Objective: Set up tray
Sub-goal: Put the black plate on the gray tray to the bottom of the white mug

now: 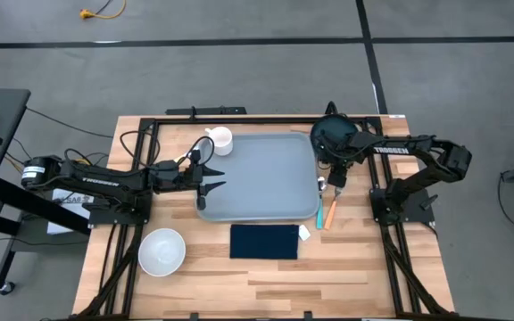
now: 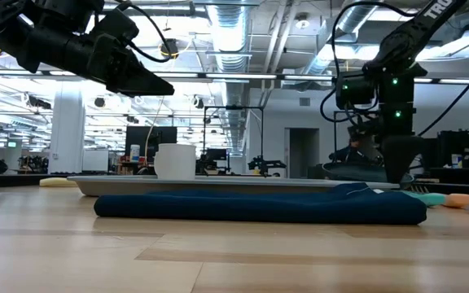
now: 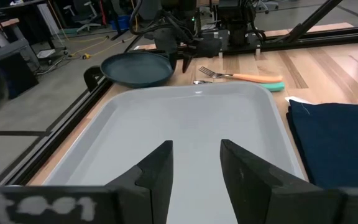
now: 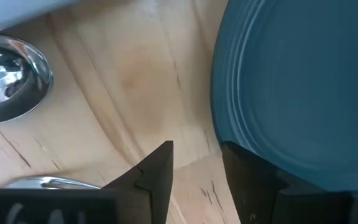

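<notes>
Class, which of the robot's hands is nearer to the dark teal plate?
Right. The right hand hangs just beside the dark teal plate, at the tray's far right corner. The left hand hovers over the tray's opposite, left edge.

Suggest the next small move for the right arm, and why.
Probably ease the right pincer sideways onto the dark teal plate's rim and grip it: its fingers hang open above bare wood just beside that rim, and the tray holds only the white mug so far.

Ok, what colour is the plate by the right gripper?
Dark teal plate, plain with no pattern; it shows best in the left wrist view.
</notes>
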